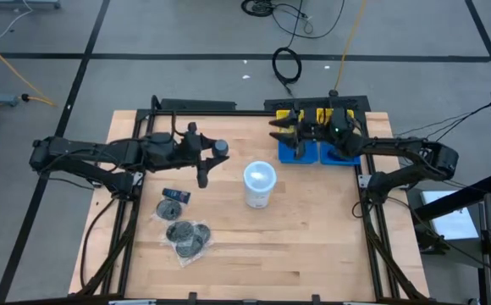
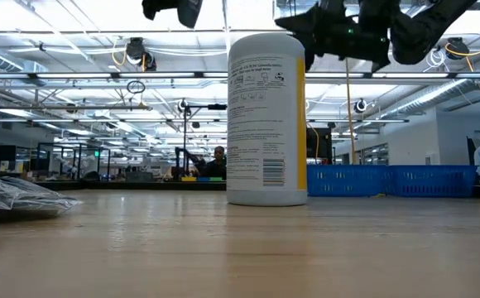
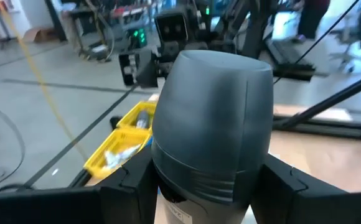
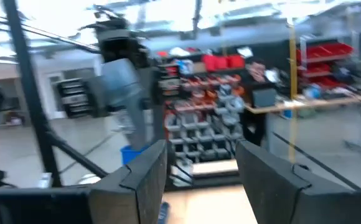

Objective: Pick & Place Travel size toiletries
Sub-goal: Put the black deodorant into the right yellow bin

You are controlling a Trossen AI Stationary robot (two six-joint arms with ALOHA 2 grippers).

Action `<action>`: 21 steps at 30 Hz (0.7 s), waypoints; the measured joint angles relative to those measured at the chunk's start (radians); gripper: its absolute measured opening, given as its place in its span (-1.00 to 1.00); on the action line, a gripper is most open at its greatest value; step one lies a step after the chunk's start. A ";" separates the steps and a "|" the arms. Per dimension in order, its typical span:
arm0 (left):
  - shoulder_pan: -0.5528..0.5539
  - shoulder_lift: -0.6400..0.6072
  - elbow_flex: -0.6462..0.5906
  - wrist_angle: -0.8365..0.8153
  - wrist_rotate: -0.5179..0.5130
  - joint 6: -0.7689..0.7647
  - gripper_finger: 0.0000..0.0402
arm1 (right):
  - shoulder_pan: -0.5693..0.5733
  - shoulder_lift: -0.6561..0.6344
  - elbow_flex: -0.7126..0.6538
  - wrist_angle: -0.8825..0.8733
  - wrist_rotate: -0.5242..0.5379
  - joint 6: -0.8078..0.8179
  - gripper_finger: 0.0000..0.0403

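Above the middle of the wooden surface point(image 1: 313, 246), the left gripper point(image 1: 218, 149) hangs clear of the wood with a dark grey mini bottle point(image 3: 210, 124) clamped between its jaws; the left wrist view shows the bottle filling the space between the two dark fingers point(image 3: 137, 186), its rounded end pointing up. The right gripper point(image 1: 278, 127) is raised over the far edge, just above the two yellow bins point(image 1: 315, 113) and the two blue bins in front of them. In the right wrist view its jaws stand apart with nothing between them.

The white tub point(image 1: 259, 185) with the pale blue lid stands upright near the centre of the surface, between the two arms and apart from both. On the left arm's side lie the remaining toiletries: another small dark bottle point(image 1: 176, 196) on its side, one clear-wrapped disc point(image 1: 171, 208) just beside it, and a cluster of wrapped dark discs point(image 1: 188, 237) nearer the front edge. In the low view the tub point(image 2: 266, 120) rises in the middle, with crinkled clear wrapping point(image 2: 21, 199) at the left.
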 joint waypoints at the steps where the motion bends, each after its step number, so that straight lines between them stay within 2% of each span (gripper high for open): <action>1: 0.000 0.000 0.000 0.013 0.003 0.000 -0.11 | 0.019 0.000 0.000 0.010 0.000 0.000 -0.07; 9: 0.000 0.039 0.000 0.068 0.011 0.004 -0.11 | 0.175 0.000 0.000 0.050 0.003 -0.041 -0.07; 21: 0.000 0.226 0.000 0.333 0.176 -0.004 -0.11 | 0.287 0.000 0.000 0.089 0.013 -0.058 -0.07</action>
